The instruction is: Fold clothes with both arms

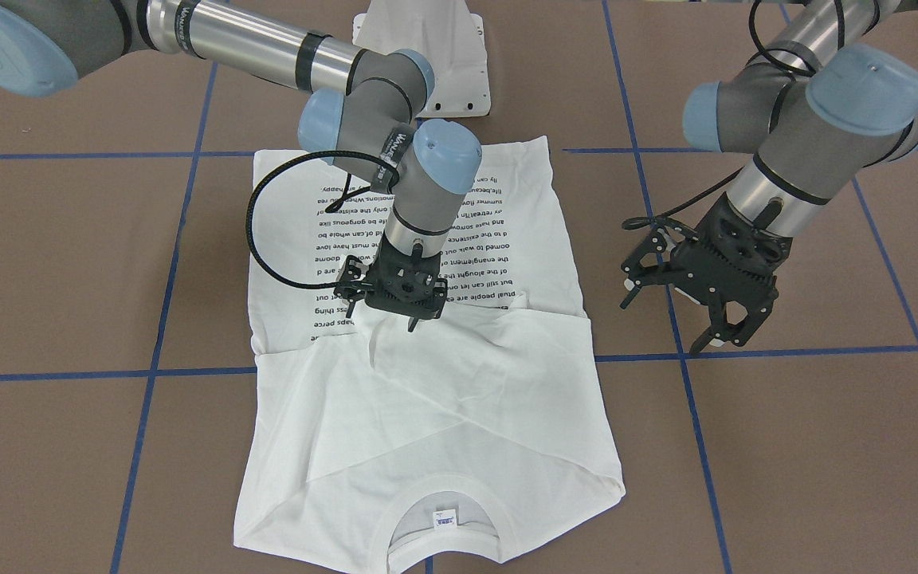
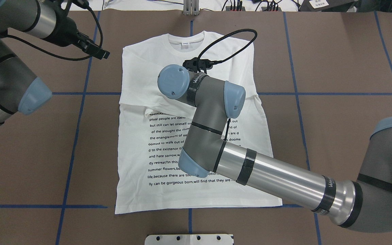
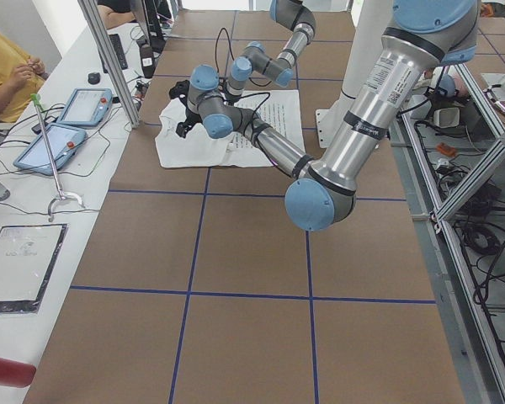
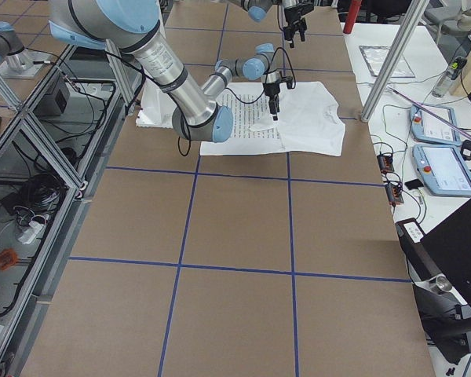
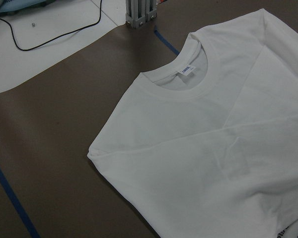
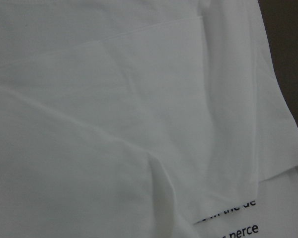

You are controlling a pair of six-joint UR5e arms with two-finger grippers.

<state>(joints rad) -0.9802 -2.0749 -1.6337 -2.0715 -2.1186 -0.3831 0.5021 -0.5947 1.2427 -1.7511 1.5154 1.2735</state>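
One white long-sleeved T-shirt (image 1: 443,414) lies flat on the brown counter (image 1: 810,446), printed text (image 1: 331,263) up, collar away from the robot, sleeves (image 1: 507,351) folded across the chest. At mid-shirt the right gripper (image 1: 405,312) sits on the puckered sleeve edge; its jaws are apart. Beside the shirt, over bare counter, the left gripper (image 1: 678,315) hangs with jaws apart.
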